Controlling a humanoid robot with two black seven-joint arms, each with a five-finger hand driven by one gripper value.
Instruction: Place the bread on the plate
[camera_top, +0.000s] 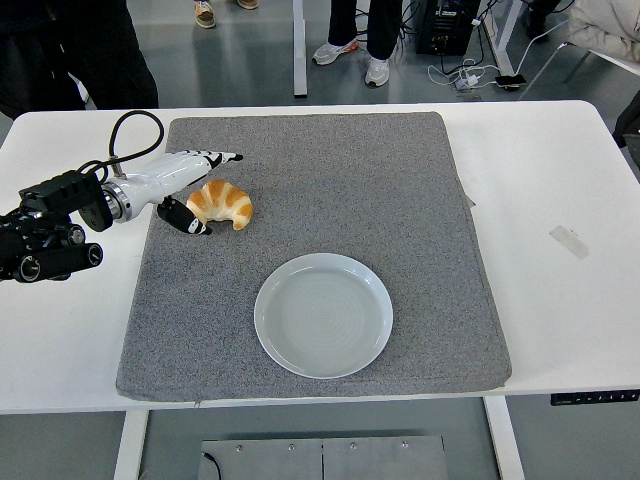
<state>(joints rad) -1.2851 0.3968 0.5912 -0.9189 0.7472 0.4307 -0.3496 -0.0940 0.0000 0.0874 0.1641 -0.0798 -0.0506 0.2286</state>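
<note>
A: Where's the croissant (221, 204) sitting?

B: On the far-left part of the grey mat (400, 180), well apart from the white plate (323, 315), which lies nearer and to the right.

A: And the left hand (187, 180)?

B: Spread, holding nothing. Fingers reach over the croissant's far side, the thumb (183, 218) sits at its left end, so it looks set to close around it.

A: Room to move?

B: Bare mat lies between bread and plate, and the plate sits well inside the mat's edges. No right arm shows.
</note>
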